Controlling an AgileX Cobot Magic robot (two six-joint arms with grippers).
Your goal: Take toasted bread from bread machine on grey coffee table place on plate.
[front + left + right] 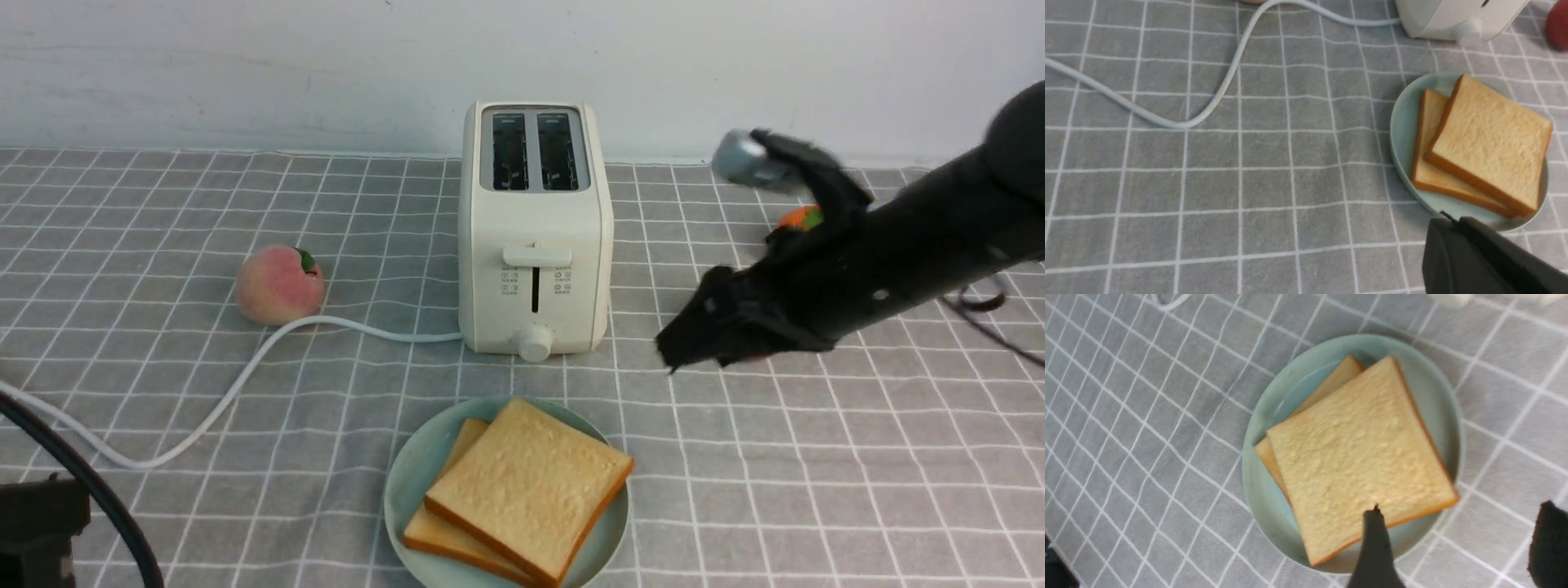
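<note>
Resting stacked, toast (531, 490) apart from the right gripper (671, 359), its jaws spread.

one toaster (535, 245) stands here, with two slots in its top, one lever (536, 257) and one round knob (535, 344) on its front. a single white cord (237, 384) comes from it. there is one plate (406, 457), and on it are two slices of toast, one upper slice (531, 486) and one lower slice (469, 549). one peach (280, 285) with one visible green leaf (305, 260) counts as a single piece of pink fruit. there is one orange thing (796, 217), partly hidden, and one red thing (1557, 25), only partly in view. all these share one grid-patterned table (816, 490).
</note>
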